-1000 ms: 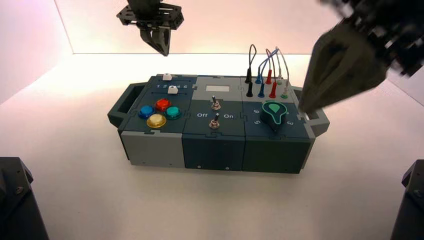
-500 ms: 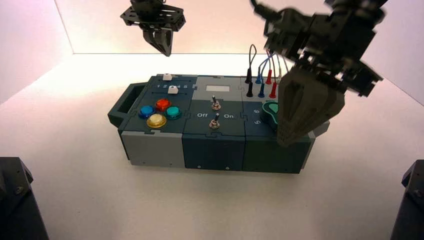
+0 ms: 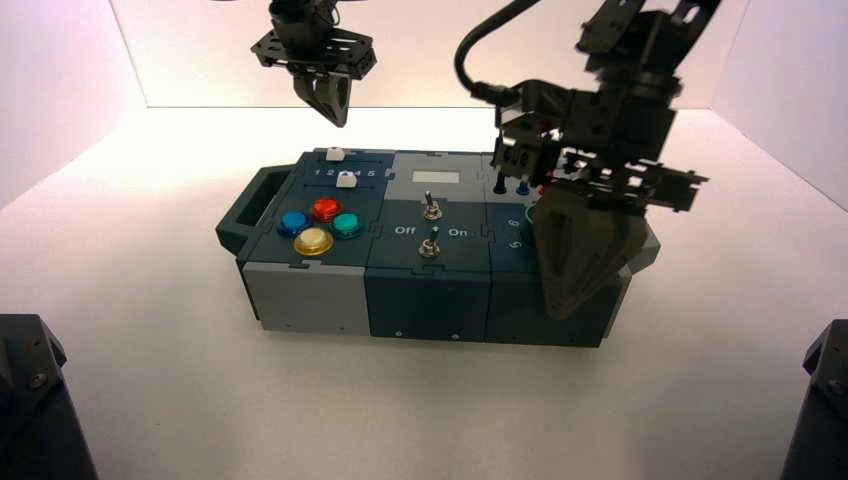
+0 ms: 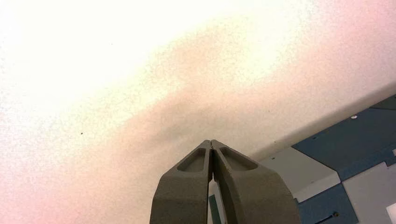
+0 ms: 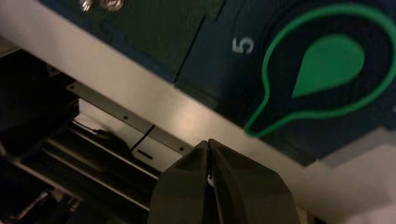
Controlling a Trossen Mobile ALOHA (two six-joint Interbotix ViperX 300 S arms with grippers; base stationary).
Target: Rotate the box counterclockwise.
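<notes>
High view: the left gripper [image 3: 334, 112] is held pressed shut, empty, low beyond the far left of the box [image 3: 430, 250] on the tabletop [image 3: 150, 380]. The right gripper [image 3: 572, 305], closed and empty, has been lowered over the box's front right corner, hiding the green dial [image 5: 327, 70].

Box [image 3: 430, 270]: matt teal-and-grey plastic panels; glossy coloured buttons [image 3: 320, 225]; shiny metal toggle switches [image 3: 431, 225]; matt grey right gripper [image 3: 570, 305].

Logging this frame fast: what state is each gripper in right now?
Left gripper: shut, holding nothing, low beyond the box's far edge.
Right gripper: shut, holding nothing, at the box's near right corner beside the green dial.
</notes>
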